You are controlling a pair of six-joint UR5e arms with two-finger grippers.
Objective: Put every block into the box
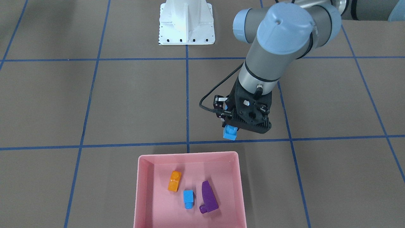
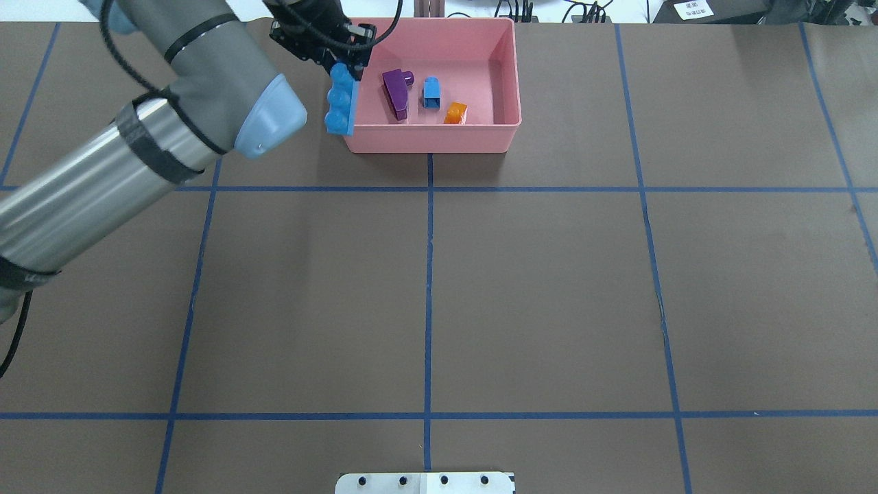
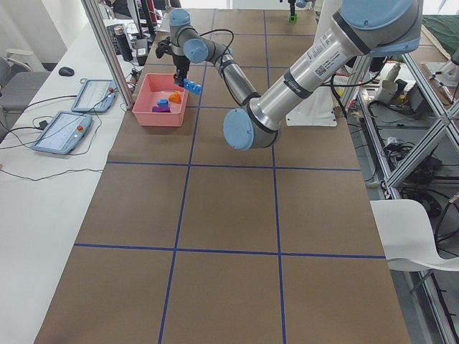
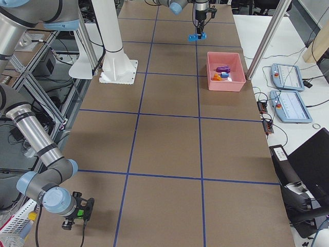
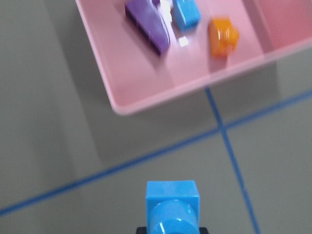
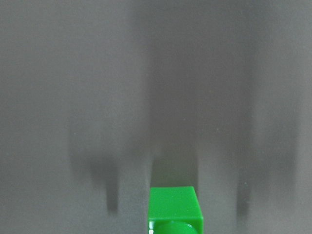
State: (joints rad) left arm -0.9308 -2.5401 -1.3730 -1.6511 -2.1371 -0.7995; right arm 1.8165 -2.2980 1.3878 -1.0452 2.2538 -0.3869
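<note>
My left gripper [image 1: 233, 126] is shut on the long blue four-stud brick [image 1: 230, 132]. It holds the brick in the air just outside the pink box [image 1: 143, 190], on the robot's side of it and near its left corner. In the overhead view the brick [image 2: 341, 103] hangs by the box's left wall [image 2: 429, 140]. Inside the box lie the orange brick [image 1: 174, 180], the small blue brick [image 1: 188, 199] and the purple wedge [image 1: 208, 197]. My right gripper [image 4: 79, 211] is off the table's right end, open around the bright green brick [image 6: 174, 209].
The white robot base [image 1: 186, 25] stands at the table's robot side. Blue tape lines [image 2: 429, 274] cross the brown table top. Two tablets [image 3: 72, 115] lie on a side table beyond the box.
</note>
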